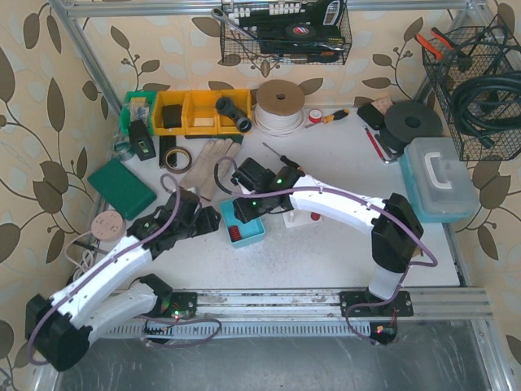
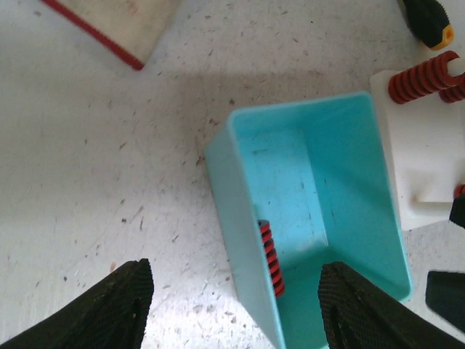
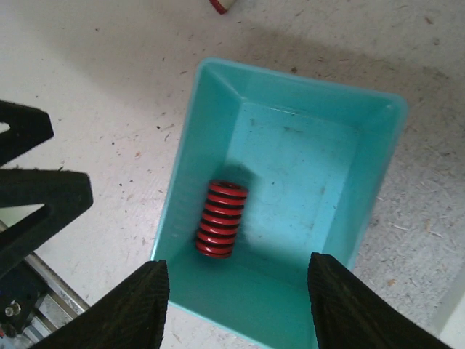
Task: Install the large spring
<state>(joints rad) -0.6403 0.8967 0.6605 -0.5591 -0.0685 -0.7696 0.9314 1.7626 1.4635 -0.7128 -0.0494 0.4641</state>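
A red spring [image 3: 221, 218] lies on its side in a small teal bin [image 3: 190, 138], close to one long wall. It also shows in the left wrist view [image 2: 270, 258] and the top view [image 1: 234, 236]. My right gripper [image 3: 236, 291] is open above the bin, its fingers wider than the spring. My left gripper [image 2: 236, 291] is open and well above the table, beside the bin on its left. A white fixture block [image 2: 429, 156] holding a red spring [image 2: 425, 76] stands beside the bin. In the top view both grippers, the left [image 1: 213, 221] and the right [image 1: 244, 210], meet at the bin [image 1: 254, 234].
Gloves [image 1: 207, 159], a tape roll [image 1: 175, 156], yellow bins [image 1: 191, 112], a wire spool [image 1: 279, 106] and a screwdriver [image 1: 281, 156] lie behind. A green box [image 1: 122, 187] is at the left; a clear toolbox [image 1: 440, 179] and black disc [image 1: 413, 122] at the right.
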